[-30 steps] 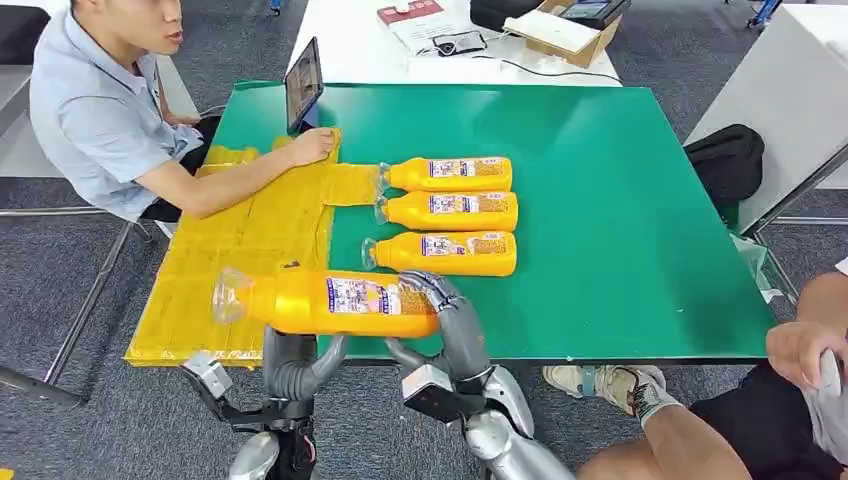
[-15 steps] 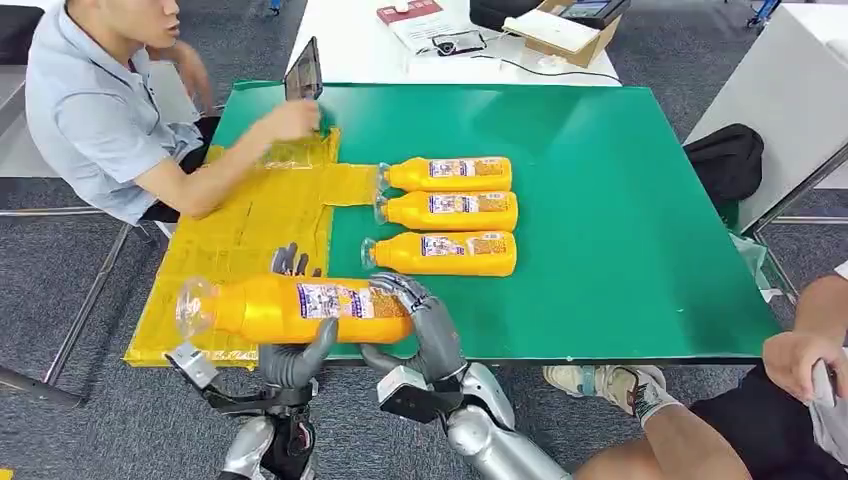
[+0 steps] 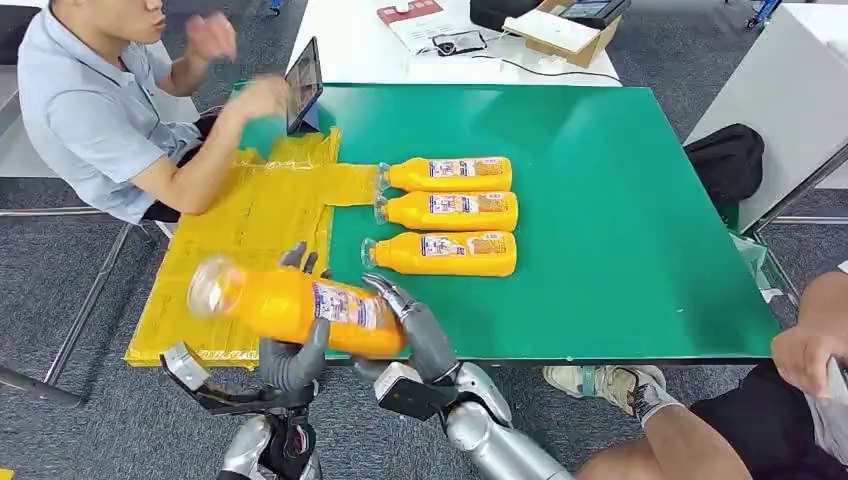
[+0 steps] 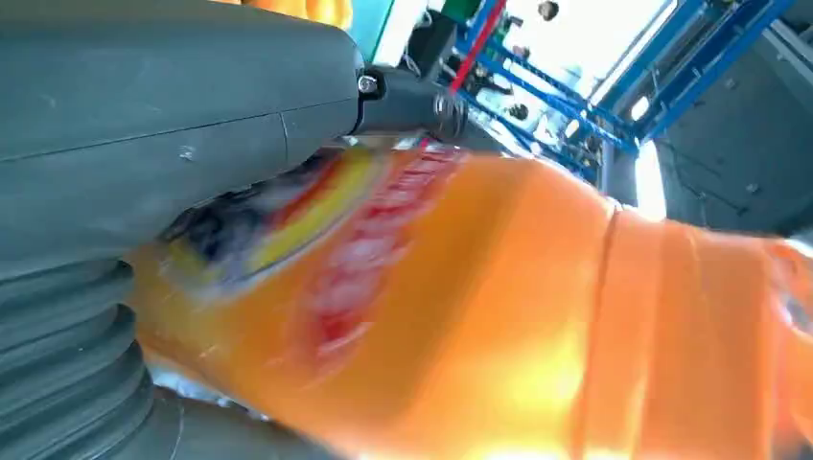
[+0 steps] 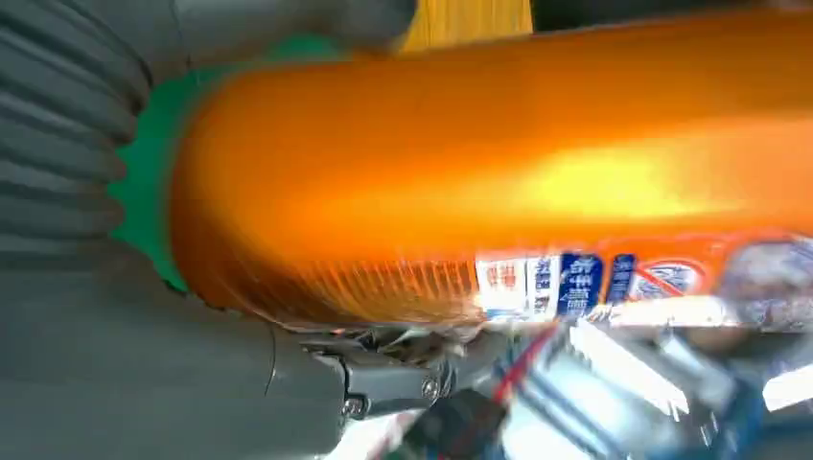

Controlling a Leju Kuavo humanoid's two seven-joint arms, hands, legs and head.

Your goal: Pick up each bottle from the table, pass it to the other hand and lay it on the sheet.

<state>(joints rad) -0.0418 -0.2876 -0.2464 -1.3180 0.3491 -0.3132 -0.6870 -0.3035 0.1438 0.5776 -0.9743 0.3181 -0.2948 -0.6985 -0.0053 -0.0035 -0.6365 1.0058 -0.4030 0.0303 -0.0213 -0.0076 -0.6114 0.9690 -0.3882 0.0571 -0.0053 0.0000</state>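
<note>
An orange bottle (image 3: 290, 305) with a clear cap hangs tilted over the table's near edge, cap end up and to the left. My right hand (image 3: 420, 335) opens at its base end. My left hand (image 3: 290, 360) wraps its middle, fingers behind and thumb in front. The left wrist view has the bottle (image 4: 537, 316) blurred against my left hand (image 4: 173, 115). In the right wrist view the bottle (image 5: 499, 172) lies in my right hand (image 5: 144, 364). The yellow sheet (image 3: 250, 230) lies on the table's left part. Three more orange bottles (image 3: 448, 174), (image 3: 450, 211), (image 3: 445, 253) lie side by side beside the sheet.
The green table (image 3: 620, 200) is bare on its right half. A person (image 3: 90, 110) sits at the far left with both hands raised near an upright tablet (image 3: 303, 85). Another person's knee and hand (image 3: 810, 350) are at the near right. A black bag (image 3: 728, 160) sits past the right edge.
The bottle has shifted left and tilted cap end up. My left hand has come up and closed around its middle. The seated person lifted a hand off the sheet.
</note>
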